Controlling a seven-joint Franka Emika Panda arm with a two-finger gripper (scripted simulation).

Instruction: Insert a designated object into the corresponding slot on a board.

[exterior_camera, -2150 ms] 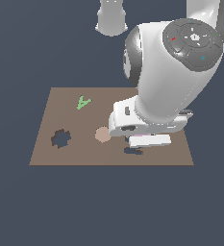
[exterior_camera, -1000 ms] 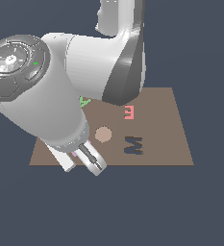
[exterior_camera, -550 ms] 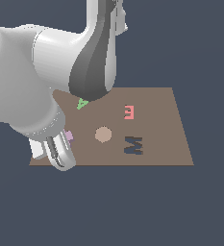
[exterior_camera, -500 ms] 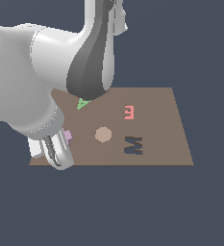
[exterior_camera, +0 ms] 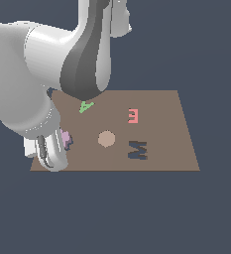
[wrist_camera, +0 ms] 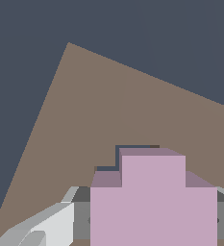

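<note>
The lilac flower-shaped piece (wrist_camera: pixel 153 202) fills the lower middle of the wrist view, held between my gripper (wrist_camera: pixel 152 218) fingers (wrist_camera: pixel 51 228). Thin dark edges of the slot (wrist_camera: pixel 135 146) show just beyond the piece, so it sits right over or partly in the cut-out. In the exterior view only a bit of the lilac piece (exterior_camera: pixel 66 139) shows beside the arm's hand (exterior_camera: pixel 50 154), near the left end of the brown board (exterior_camera: pixel 166 129). The arm hides part of the slot and the fingertips there.
On the board lie a green letter (exterior_camera: pixel 86 106), a pink E (exterior_camera: pixel 133 115) and a tan disc (exterior_camera: pixel 106 139). A dark M-shaped cut-out (exterior_camera: pixel 138 150) is to the disc's right. The board's near-left corner lies beside the hand.
The arm has swung from the exterior view's right side to the left end of the board, covering part of the flower-shaped cut-out. In the last half second it has moved a little further left.
</note>
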